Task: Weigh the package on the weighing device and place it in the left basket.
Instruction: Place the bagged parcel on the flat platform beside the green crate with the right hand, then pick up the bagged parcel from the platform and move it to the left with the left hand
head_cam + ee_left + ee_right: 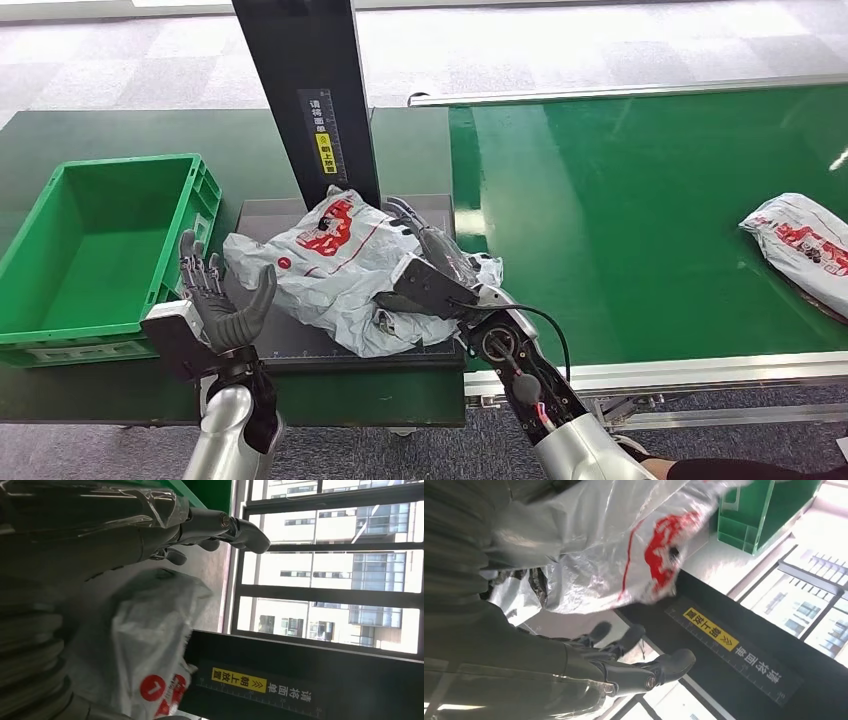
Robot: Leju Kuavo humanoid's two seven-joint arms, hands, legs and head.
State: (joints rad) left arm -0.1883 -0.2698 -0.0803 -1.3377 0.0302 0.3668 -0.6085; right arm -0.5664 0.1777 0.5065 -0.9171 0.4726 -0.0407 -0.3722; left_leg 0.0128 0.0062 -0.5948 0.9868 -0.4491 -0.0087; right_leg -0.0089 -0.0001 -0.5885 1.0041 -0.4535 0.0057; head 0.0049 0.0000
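A crumpled white plastic package (320,265) with red print lies on the dark platform of the weighing device (268,213), in front of its black post (305,90). My left hand (215,295) stands upright just left of the package, fingers spread, holding nothing. My right hand (430,262) lies stretched along the package's right side with straight fingers, touching the plastic without gripping it. The left wrist view shows the package (145,645) beyond my left hand (200,527). In the right wrist view the package (624,545) lies beside my right hand (624,667).
An empty green basket (60,325) stands left of the weighing device. To the right runs a green conveyor belt (620,200), with a second white package (800,240) at its far right. The post carries a yellow label (326,153).
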